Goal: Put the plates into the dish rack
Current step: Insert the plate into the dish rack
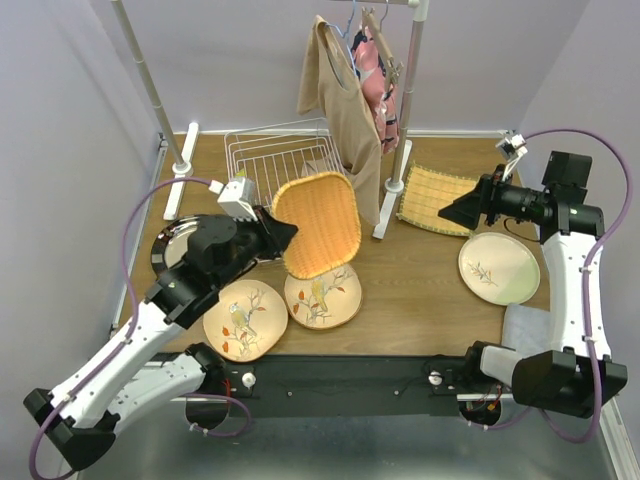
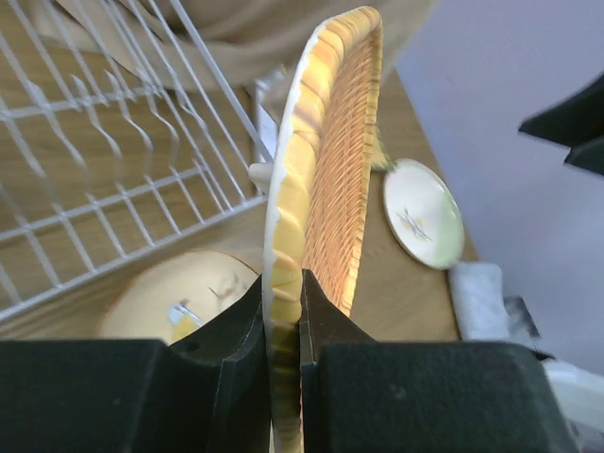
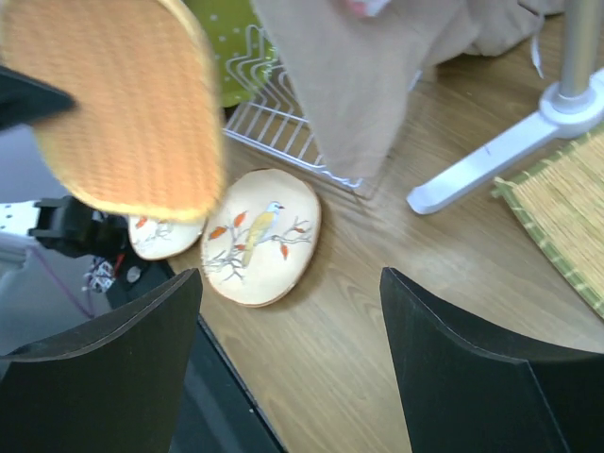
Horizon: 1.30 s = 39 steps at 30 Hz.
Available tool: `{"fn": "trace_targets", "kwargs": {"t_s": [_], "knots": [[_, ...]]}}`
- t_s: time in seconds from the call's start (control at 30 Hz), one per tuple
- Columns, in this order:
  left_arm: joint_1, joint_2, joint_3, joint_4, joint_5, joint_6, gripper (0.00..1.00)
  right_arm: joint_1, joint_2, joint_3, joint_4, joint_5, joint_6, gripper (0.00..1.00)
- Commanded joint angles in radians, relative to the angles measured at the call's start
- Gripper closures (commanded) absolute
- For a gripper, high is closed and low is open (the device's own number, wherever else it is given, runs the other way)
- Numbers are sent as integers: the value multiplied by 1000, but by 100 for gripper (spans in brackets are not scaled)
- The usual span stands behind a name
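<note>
Looking down from the top camera, the left gripper [image 1: 285,236] is clamping the orange woven-look rounded-square plate [image 1: 318,224] and holding it on edge just in front of the white wire dish rack [image 1: 272,160]. The rack's visible slots are showing no plates, though a hanging beige garment [image 1: 345,110] is covering one corner. A round peach bird-painted plate [image 1: 245,320] and its twin plate [image 1: 323,295] are lying flat just beside each other. A cream-green round plate [image 1: 498,267], a yellow woven-look square plate [image 1: 435,197] and a dark-rimmed round plate [image 1: 172,245] half under the left arm are also waiting on the wooden table [image 1: 420,300]. The right gripper [image 1: 452,213] is hovering between the yellow and cream-green plates.

Turning to the left wrist camera, the fingers are pinching the orange plate's rim, with rack wires just to the left.

Switching to the right wrist camera, the fingers are standing wide and carrying nothing. A lime dotted plate [image 3: 225,33] is peeking above the rack wires, seemingly slotted in, though I cannot tell for sure.

Judging by this, loading is only beginning: at most one plate racked, one in hand, five remaining.
</note>
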<state>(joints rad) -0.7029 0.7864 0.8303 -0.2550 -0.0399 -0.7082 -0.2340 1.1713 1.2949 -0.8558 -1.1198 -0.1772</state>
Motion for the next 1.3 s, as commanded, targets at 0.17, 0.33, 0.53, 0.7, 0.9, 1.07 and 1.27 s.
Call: {"fn": "trace_targets", "kwargs": {"t_s": [0.17, 0.33, 0.53, 0.7, 0.9, 1.07, 1.27], "knots": [[16, 99, 410, -374, -428, 211, 100, 1, 16, -176, 165, 104, -45, 16], [16, 189, 483, -440, -567, 260, 100, -1, 2, -294, 262, 110, -38, 15], [17, 336, 596, -486, -675, 314, 100, -1, -12, -341, 274, 132, -48, 15], [29, 471, 740, -579, -700, 355, 100, -1, -35, -361, 287, 150, -36, 15], [72, 577, 848, -685, -695, 371, 100, -1, -41, -367, 296, 161, -27, 15], [88, 628, 879, -717, -687, 360, 100, -1, -44, -367, 297, 166, -24, 15], [98, 698, 931, -733, -673, 366, 100, -1, -45, -368, 301, 172, -21, 15]]}}
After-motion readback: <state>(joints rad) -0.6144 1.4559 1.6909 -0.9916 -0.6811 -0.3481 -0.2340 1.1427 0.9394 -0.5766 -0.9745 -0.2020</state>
